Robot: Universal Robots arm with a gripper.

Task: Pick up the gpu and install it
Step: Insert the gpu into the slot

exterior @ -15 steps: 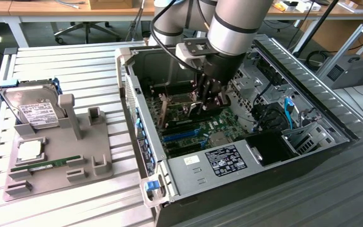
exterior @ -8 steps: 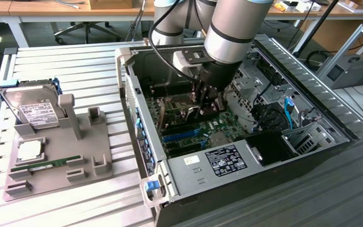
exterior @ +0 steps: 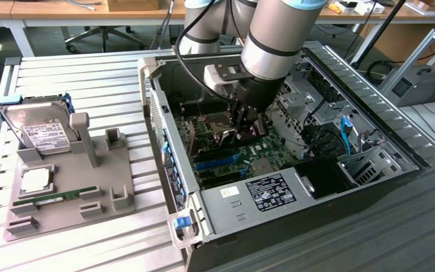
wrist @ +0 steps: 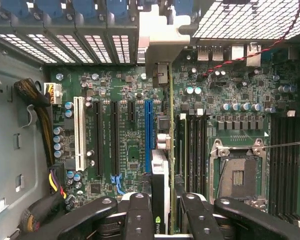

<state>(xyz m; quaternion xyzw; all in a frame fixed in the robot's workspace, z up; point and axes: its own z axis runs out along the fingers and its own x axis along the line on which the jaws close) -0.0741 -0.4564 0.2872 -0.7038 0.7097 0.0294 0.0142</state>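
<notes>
Noted the gripper (wrist: 165,222) clamped on the gpu (wrist: 160,175), edge-on low inside the open metal case (exterior: 233,198) over the green motherboard (wrist: 125,165), at 3 o'clock from the hard drive (exterior: 40,130) in the exterior view; judged a light, stiff, fragile thin board with silvery bracket (wrist: 160,35), best held by bare edges.

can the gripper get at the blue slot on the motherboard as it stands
Probably yes: the gripper, shut on the gpu, hangs inside the open case close to the blue slot, which looks bare with nothing over it.
</notes>
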